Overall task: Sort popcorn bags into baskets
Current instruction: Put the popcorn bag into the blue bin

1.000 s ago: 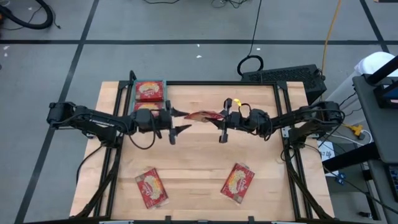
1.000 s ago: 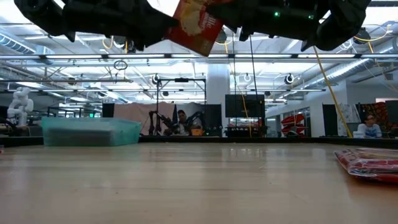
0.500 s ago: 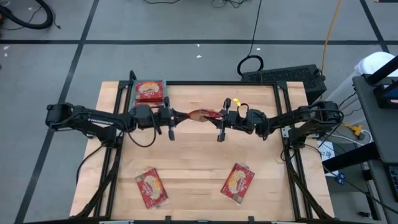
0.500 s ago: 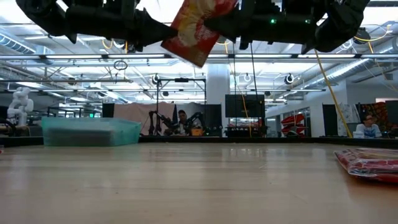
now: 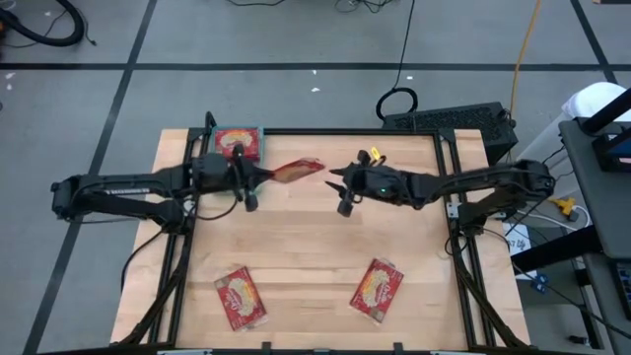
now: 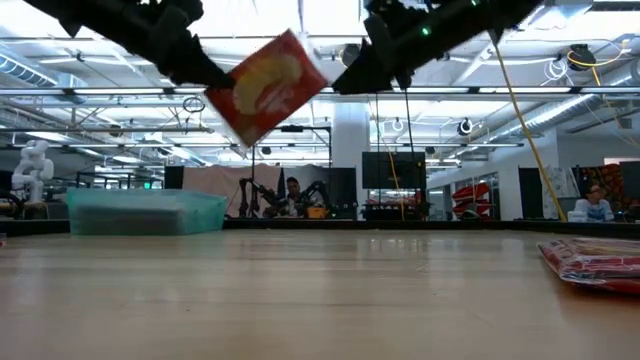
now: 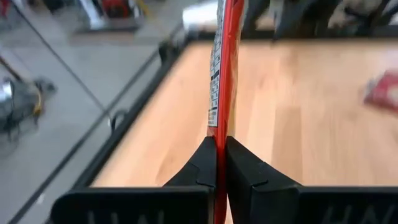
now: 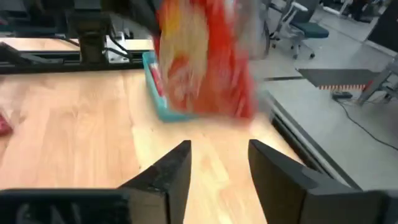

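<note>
Carrying from above, your left gripper [image 5: 253, 176] pinches the flat red popcorn packet [image 5: 298, 170] just beside the shallow teal plastic basket [image 5: 259, 144]; the right gripper [image 5: 335, 179] hangs open, apart. At table level, the packet [image 6: 265, 88] dangles tilted, so level it. Left wrist: fingers [image 7: 205, 163] clamp its edge, so release low over that basket.

L tool [image 7: 221, 163] clamped — R tool [image 8: 219, 163] apart

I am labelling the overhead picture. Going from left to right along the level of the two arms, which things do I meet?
Left hand shut on the raised popcorn bag → right hand, open and empty.
</note>
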Robot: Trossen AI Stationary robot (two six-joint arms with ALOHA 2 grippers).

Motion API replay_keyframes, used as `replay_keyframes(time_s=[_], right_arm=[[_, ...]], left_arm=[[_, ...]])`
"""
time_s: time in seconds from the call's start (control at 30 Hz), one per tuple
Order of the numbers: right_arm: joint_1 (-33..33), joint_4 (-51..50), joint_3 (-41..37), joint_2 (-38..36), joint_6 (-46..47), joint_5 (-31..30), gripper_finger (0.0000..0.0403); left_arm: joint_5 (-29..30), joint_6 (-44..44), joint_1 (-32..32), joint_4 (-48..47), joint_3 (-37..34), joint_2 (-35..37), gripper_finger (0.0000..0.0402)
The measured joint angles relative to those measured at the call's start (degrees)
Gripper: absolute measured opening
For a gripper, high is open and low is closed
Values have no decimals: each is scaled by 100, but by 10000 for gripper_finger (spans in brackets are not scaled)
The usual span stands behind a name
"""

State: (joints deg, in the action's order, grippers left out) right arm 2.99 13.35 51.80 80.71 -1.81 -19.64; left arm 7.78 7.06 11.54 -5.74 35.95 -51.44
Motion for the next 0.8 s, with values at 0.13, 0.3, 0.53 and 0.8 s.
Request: replay_keyframes(time_s=[0.13, 0.3, 0.53, 0.8], right_arm=[[6, -549, 569, 96, -124, 15, 169], [93, -541, 819, 177, -469, 524, 192], [392, -335, 910, 541, -376, 1446, 202], [554, 363, 899, 1191, -363, 2115, 175]], left_arm=[[-25, -135, -27, -586, 138, -58, 12], [-49, -293, -179, -1078, 137, -159, 17], [-61, -244, -340, -1081, 137, -147, 12], [-25, -200, -332, -1056, 137, -279, 15]])
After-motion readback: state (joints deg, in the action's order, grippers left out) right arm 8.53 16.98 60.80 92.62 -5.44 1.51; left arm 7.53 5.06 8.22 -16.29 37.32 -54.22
